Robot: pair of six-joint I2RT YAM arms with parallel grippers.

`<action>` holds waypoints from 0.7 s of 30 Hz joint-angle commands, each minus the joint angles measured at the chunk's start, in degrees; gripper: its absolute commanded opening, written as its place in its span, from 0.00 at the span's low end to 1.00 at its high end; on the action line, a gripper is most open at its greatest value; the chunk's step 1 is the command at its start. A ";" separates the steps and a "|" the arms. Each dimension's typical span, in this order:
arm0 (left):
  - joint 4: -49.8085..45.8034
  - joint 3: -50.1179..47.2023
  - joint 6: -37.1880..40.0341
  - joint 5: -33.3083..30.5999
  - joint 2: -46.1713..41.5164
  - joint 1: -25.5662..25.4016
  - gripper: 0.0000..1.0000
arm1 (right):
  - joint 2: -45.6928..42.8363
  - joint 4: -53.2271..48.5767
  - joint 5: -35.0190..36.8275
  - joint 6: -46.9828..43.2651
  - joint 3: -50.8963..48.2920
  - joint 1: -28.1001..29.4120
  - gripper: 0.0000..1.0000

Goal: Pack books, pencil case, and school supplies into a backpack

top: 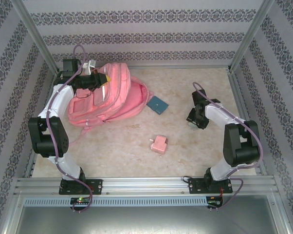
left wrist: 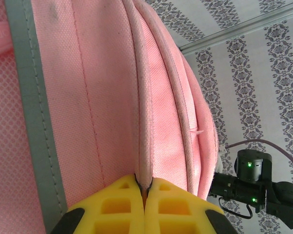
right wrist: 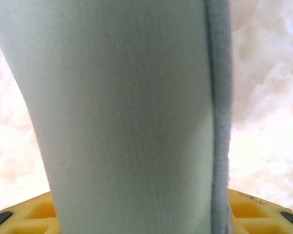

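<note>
Though apart — one backpack [top: 115,95], one pouch [top: 157,104], one block [top: 159,144].

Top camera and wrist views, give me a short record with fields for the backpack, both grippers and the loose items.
backpack: lying on the table, far left
left gripper: shut on a backpack seam
right gripper: straddles the pencil case, grip unclear
teal pouch: on table, just right of backpack
pink block: on table, nearer the arms
</note>
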 commanded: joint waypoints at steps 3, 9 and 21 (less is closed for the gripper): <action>-1.14 2.34 1.91 1.91 -0.24 -0.45 0.00 | -2.84 -1.24 0.90 -3.31 3.92 4.32 0.45; -0.04 2.78 0.50 2.61 -0.17 -0.36 0.00 | -2.39 0.99 -2.64 -3.90 9.90 11.49 0.47; 2.42 1.02 -2.03 3.50 -1.75 -0.36 0.00 | 11.77 10.85 -14.30 -1.25 26.25 23.48 0.48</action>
